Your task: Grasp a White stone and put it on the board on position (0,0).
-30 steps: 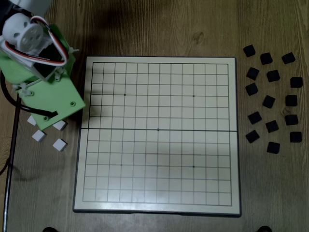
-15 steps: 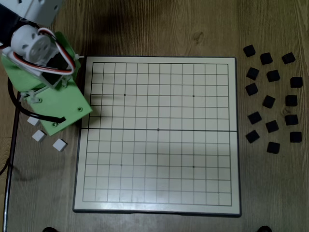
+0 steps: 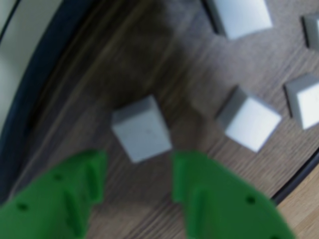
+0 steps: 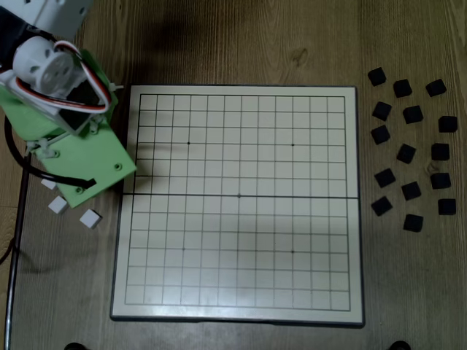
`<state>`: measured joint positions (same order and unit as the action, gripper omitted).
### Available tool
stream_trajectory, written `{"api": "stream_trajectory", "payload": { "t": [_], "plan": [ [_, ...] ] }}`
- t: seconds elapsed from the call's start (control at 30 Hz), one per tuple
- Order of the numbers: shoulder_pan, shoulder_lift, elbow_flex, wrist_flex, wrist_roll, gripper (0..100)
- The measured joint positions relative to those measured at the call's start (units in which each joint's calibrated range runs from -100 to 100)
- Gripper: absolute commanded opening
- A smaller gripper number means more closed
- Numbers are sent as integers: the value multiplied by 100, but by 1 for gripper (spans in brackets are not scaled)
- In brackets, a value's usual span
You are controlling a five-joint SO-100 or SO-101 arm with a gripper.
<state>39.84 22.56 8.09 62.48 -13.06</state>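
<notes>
In the wrist view a white stone (image 3: pixel 141 128), a small cube, lies on the dark wood table just ahead of my green gripper (image 3: pixel 139 162). The jaws are open and empty, one finger on each side of the cube's near edge, not touching it. The board's pale surface and dark rim (image 3: pixel 20 59) curve along the left edge of that view. In the fixed view the board (image 4: pixel 239 204) lies in the middle, with no stones on it. My arm (image 4: pixel 80 157) hangs over the table left of the board and hides the gripper and that stone.
More white stones lie to the right in the wrist view (image 3: pixel 248 119), (image 3: pixel 241 15), (image 3: pixel 305 99). In the fixed view three white stones (image 4: pixel 90 218), (image 4: pixel 58 205) show below the arm. Several black stones (image 4: pixel 408 146) lie right of the board. A dark rail (image 4: pixel 14 248) runs along the table's left side.
</notes>
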Motion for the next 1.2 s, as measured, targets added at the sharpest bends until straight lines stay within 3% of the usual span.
{"api": "stream_trajectory", "payload": {
  "t": [1.2],
  "plan": [
    [-173, 164, 0, -246, 317, 12]
  ]
}}
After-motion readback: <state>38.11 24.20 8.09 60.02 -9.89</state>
